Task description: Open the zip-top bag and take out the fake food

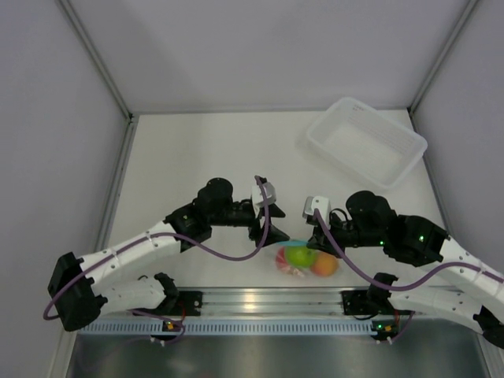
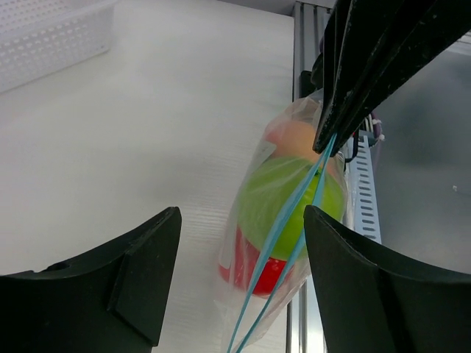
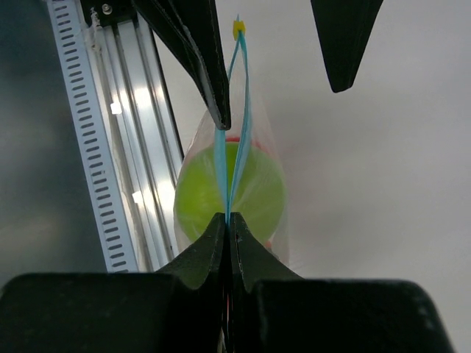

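Zip-top bag sits low centre in the top view, on the white table right beside the aluminium rail, between the two grippers. All three fruits are inside it: green fruit in the middle, orange fruit to its right, red fruit mostly under the green one (lower centre of the left wrist view).

Right gripper: fingers together, pinched on one end of the blue zip strip. It holds the bag with the strip edge up, clear at the bottom centre of the right wrist view. The two blue lines bow slightly apart above the pinch and meet again at a small yellow tab near the top of that frame.

Left gripper: fingers apart, straddling the bag with the strip running up between them. In the right wrist view, one finger sits just beside the strip at upper centre and the other well off to the right. Can't tell if the near finger actually touches the strip.

White bin is at upper right of the top view, well apart from the bag.
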Tool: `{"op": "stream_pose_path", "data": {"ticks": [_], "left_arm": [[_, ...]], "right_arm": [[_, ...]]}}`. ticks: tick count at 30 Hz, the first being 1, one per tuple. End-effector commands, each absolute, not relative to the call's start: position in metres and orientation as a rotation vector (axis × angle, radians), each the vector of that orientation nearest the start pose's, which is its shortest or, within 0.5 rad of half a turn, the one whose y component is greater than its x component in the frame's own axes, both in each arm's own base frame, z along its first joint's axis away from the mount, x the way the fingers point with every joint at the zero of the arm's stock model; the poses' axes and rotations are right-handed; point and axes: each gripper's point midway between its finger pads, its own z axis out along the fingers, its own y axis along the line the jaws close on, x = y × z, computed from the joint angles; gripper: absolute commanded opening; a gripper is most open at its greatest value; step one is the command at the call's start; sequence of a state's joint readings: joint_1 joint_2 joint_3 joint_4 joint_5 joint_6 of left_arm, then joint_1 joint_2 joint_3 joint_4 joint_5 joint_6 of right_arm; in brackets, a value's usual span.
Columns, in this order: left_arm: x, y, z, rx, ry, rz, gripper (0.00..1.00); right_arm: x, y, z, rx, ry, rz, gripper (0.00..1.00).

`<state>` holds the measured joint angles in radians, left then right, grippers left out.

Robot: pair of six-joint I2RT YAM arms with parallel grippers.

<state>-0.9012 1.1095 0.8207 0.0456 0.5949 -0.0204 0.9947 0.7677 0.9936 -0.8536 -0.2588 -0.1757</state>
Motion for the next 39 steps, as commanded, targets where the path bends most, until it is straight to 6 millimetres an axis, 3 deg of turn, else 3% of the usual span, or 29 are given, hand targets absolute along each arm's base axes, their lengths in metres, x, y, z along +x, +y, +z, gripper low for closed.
{"op": "stream_pose_path", "data": {"ticks": [1,10,17,24,36,39], "left_arm": [[0.131,-0.348,0.244,1.268,1.434,-1.231,0.72],[0.137,-0.352,0.227,1.265,1.483,-1.214,0.69],[0.133,-0.348,0.245,1.254,1.428,-1.218,0.7],[0.144,-0.34,0.254,1.199,1.405,-1.125,0.73],[0.149,-0.356,0.24,1.231,1.461,-1.16,0.69],[0.14,-0.357,0.238,1.268,1.445,-1.207,0.69]], "right_arm": [[0.1,0.225,0.256,-1.343,1.699,0.749,0.0],[0.096,0.227,0.259,-1.353,1.68,0.776,0.0],[0.1,0.225,0.254,-1.35,1.705,0.745,0.0],[0.096,0.227,0.25,-1.365,1.705,0.769,0.0],[0.092,0.225,0.263,-1.355,1.655,0.791,0.0],[0.094,0.222,0.261,-1.334,1.66,0.773,0.0]]}}
